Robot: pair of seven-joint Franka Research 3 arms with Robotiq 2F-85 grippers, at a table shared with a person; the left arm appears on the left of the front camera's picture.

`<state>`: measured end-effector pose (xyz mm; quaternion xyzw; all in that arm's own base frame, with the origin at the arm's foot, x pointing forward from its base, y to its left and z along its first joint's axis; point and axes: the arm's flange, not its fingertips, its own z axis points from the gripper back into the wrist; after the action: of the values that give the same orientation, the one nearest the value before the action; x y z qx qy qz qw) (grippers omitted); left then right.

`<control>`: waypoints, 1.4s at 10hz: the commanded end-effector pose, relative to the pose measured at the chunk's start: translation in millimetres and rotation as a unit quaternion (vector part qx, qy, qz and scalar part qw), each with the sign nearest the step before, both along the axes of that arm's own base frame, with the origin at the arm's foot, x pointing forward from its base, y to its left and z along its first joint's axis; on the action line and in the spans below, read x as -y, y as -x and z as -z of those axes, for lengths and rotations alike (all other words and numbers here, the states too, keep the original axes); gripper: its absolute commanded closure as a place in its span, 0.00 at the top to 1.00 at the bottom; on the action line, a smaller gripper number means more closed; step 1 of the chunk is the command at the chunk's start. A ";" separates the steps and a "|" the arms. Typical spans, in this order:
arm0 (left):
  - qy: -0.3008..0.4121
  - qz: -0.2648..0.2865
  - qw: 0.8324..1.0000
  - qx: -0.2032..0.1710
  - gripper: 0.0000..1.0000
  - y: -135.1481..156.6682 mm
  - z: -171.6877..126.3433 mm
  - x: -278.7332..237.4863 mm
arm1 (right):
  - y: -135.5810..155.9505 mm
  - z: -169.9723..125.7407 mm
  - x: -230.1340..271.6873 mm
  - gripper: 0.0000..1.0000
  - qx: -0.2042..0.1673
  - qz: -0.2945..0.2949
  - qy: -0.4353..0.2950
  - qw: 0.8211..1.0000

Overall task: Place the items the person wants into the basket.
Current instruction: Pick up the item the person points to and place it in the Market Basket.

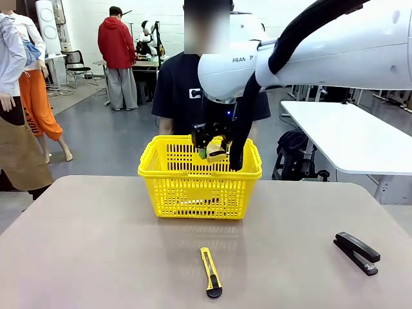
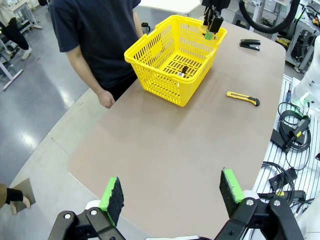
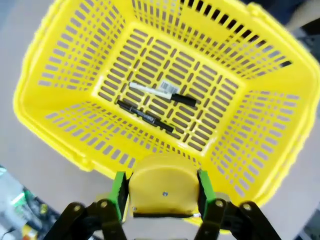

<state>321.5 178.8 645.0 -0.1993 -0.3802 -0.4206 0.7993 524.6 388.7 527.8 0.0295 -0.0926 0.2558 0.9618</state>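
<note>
the right gripper (image 3: pixel 162 192) sits at the bottom middle of its wrist view, clamped on the round yellow tape measure (image 3: pixel 164 187) above the near rim of the yellow basket (image 3: pixel 55 65). on the basket floor, mid-frame, the white marker (image 3: pixel 161 92) and black pen (image 3: pixel 145 117) lie side by side. the left gripper (image 2: pixel 172 192) hangs wide open and empty, bottom of its view, above the table edge (image 2: pixel 165 150).
</note>
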 end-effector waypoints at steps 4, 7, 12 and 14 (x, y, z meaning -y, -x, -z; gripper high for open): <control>0.002 0.001 1.000 0.009 1.00 -0.1 0.6 -1.2 | 0.0 0.0 0.0 0.68 0.000 0.000 0.000 1.000; 0.002 0.001 1.000 0.009 1.00 -0.1 0.6 -1.2 | -1.2 -2.4 -0.4 0.68 -0.004 0.000 0.005 1.000; 0.002 0.001 1.000 0.009 1.00 -0.1 0.6 -1.2 | -59.0 34.0 11.1 0.68 -0.045 0.038 0.003 0.998; 0.002 0.001 1.000 0.009 1.00 -0.1 0.6 -1.2 | -67.1 52.8 9.5 0.68 -0.068 0.036 0.018 0.997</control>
<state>321.5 178.9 645.0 -0.1993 -0.3802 -0.4205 0.7994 586.6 371.3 471.9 0.0220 -0.0426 0.2204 0.9742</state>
